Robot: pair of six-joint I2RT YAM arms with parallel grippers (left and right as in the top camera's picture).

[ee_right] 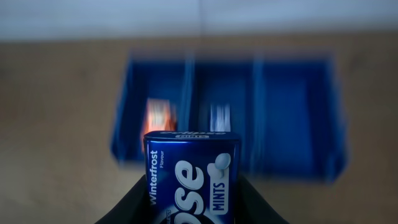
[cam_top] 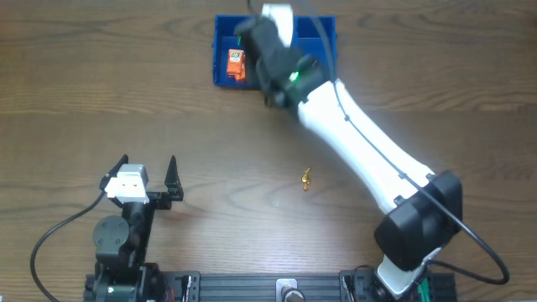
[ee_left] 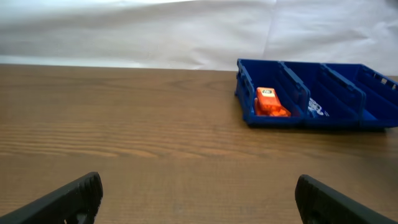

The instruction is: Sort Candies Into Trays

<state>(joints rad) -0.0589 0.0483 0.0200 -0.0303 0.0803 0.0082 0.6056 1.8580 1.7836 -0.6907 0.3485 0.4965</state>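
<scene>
A blue tray (cam_top: 221, 49) with three compartments stands at the far middle of the table. An orange candy (cam_top: 237, 65) lies in its left compartment. The right arm stretches across to the tray, and my right gripper (cam_top: 254, 39) is shut on a dark blue mint tin (ee_right: 191, 177) held upright in front of the tray (ee_right: 311, 106). Past the tin I see the orange candy (ee_right: 160, 115) and a pale blue-white item (ee_right: 219, 117) in the middle compartment. My left gripper (cam_top: 149, 169) stands open near its base, fingers (ee_left: 68, 199) far apart with nothing between them. A small gold candy (cam_top: 306, 178) lies loose mid-table.
The left wrist view shows the tray (ee_left: 367, 78) far off with the orange candy (ee_left: 270, 102) inside, bare wood in between. A white backdrop (ee_left: 155, 31) runs behind the table's far edge. The right arm's white link (cam_top: 361, 143) crosses above the table's right half.
</scene>
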